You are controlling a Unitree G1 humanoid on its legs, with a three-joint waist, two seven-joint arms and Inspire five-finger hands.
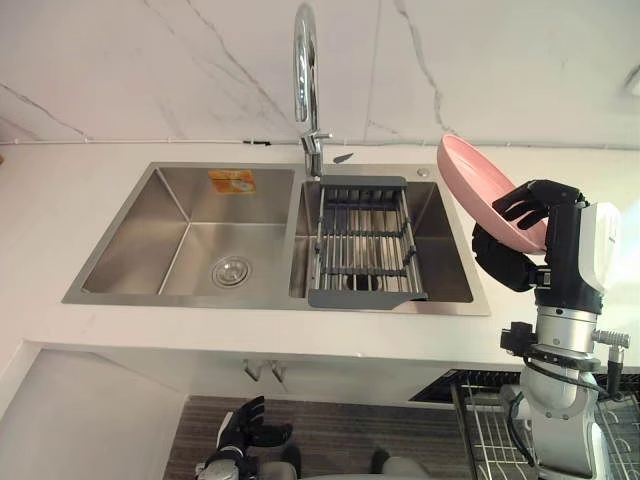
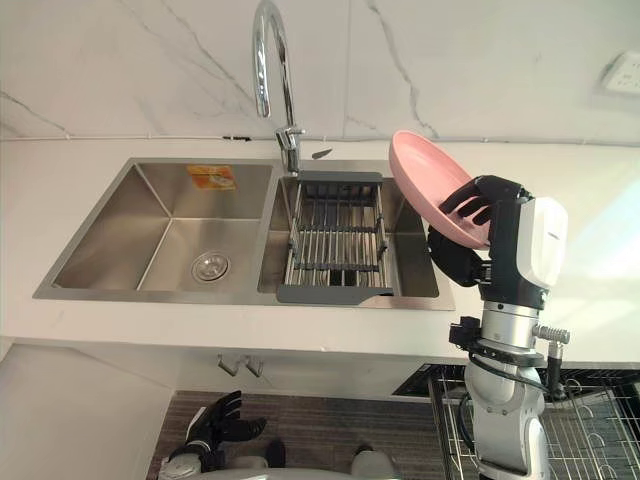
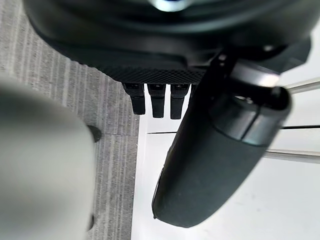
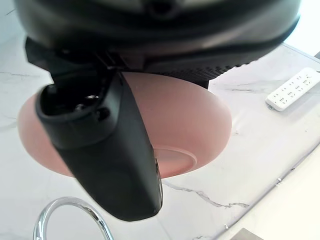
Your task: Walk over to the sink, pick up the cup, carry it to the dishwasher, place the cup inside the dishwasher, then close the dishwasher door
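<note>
White marble counter [image 1: 60,200] carries a double sink [image 1: 190,230] with a rack [image 1: 365,245] across its right basin; the right hand [image 1: 555,240], fingers and thumb clamped on a pink bowl [image 1: 475,190], holds it tilted above the sink's right edge; the left hand [image 1: 240,430] hangs low over the floor, fingers loosely spread.

This is a kitchen, plain as day: a stainless double-bowl sink [image 1: 130,235] is sunk into a white surface [image 1: 60,190] that runs along a marble-veined wall [image 1: 150,70], with a tall chrome tap [image 1: 305,60] rising at the sink's back rim. A grey draining rack [image 1: 362,245] spans the right bowl. Below the surface's near edge, towards its right end, a wire dishwasher rack [image 2: 590,420] stands pulled out over grey wood-look floor [image 1: 330,430].
</note>
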